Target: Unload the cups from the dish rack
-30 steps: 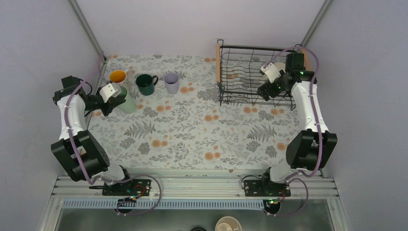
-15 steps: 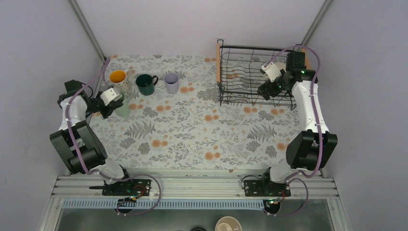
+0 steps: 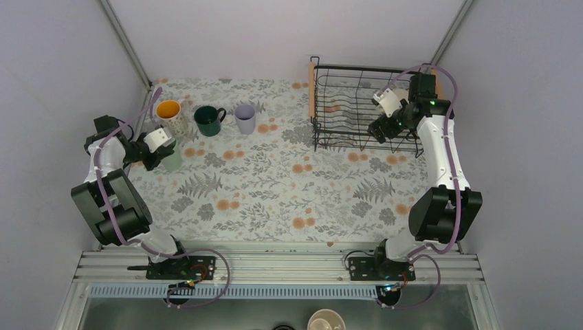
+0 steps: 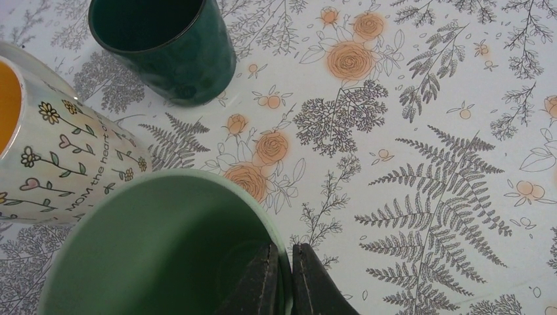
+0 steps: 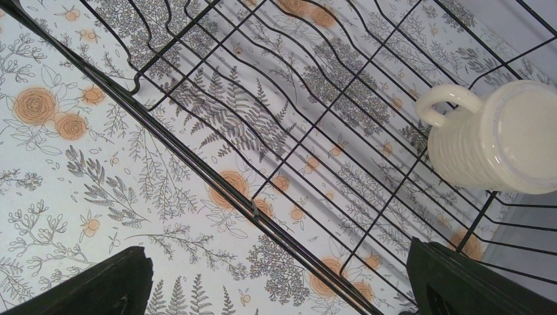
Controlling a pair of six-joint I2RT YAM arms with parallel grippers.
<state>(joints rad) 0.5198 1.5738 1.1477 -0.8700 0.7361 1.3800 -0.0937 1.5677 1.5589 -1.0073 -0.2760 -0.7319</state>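
My left gripper (image 4: 284,252) is shut on the rim of the mint green cup (image 4: 151,256), one finger inside and one outside; the top view shows it (image 3: 165,146) at the mat's left edge. The floral mug with orange inside (image 4: 59,157) is right beside the cup, and the dark green mug (image 4: 164,46) is beyond it. The lavender tumbler (image 3: 245,118) stands to their right. My right gripper (image 5: 279,289) is open, wide, above the front edge of the black wire dish rack (image 3: 330,82). The cream mug (image 5: 499,141) lies inside the rack, handle to the left.
The floral mat (image 3: 275,185) covers the table. Grey walls close in the left, right and back. The rack's wooden handle (image 3: 313,89) faces the mat's middle. A tan cup (image 3: 326,320) sits below the table's near rail.
My left arm has lowered the mint green cup next to the floral mug. My right gripper has barely shifted over the rack.
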